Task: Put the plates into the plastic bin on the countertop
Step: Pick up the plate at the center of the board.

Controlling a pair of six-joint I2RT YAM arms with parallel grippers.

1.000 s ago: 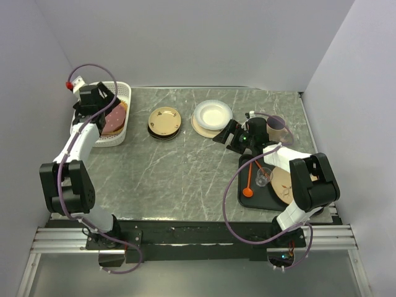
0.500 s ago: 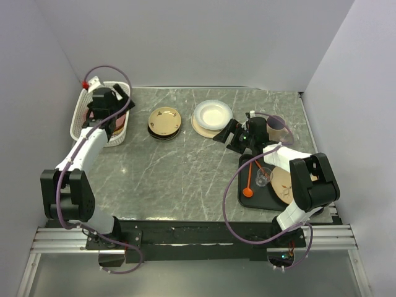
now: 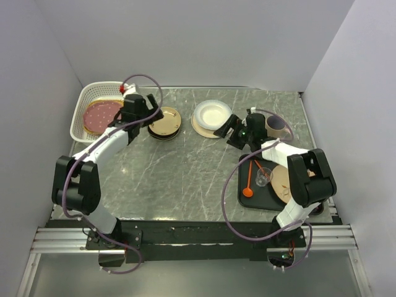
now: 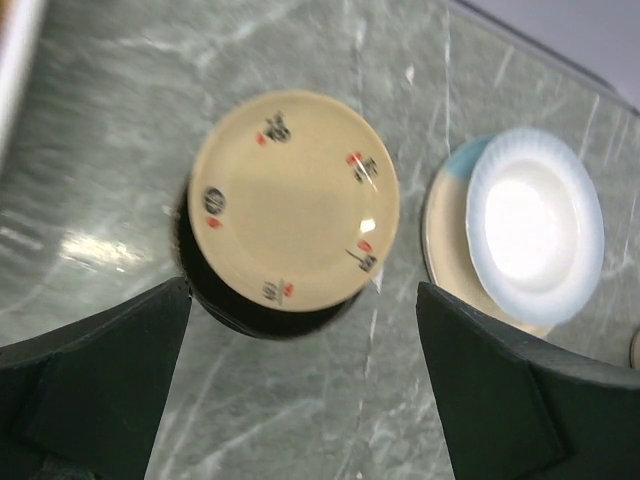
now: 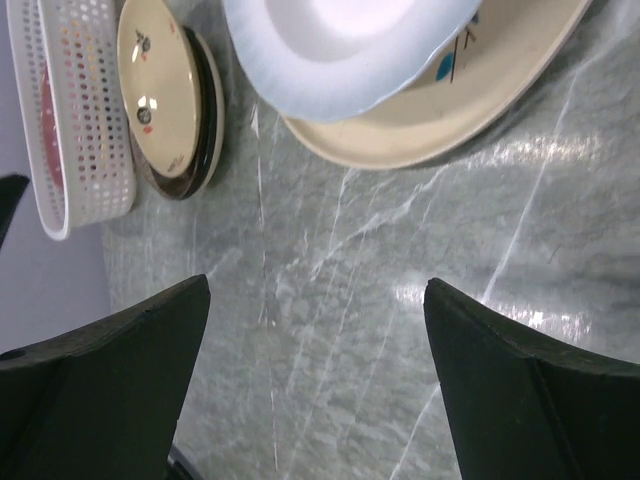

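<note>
Left gripper (image 4: 302, 300), wide open and empty, hovers above the small tan plate (image 4: 290, 200); right gripper (image 5: 316, 285), likewise spread and empty, right of that plate

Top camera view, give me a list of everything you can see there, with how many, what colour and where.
countertop: one, grey-green marble, under everything
plastic bin: one, white, far left corner
pink polka-dot plate: one, in the bin
orange-brown plate: one, edge showing under it
tan plate: one, dark-rimmed, centre-left
dark brown plate: at least one, under the tan plate
pale blue plate: one, far centre
cream plate: one, blue-marked, under the pale blue plate
black tray: one, near right
orange utensils: two, on the tray
clear glass: one, on the tray
sprig plate: one, tan, on the tray, partly hidden
cup: one, tan, far right
left pincer: open, above the tan plate
right pincer: open, beside the cream plate
</note>
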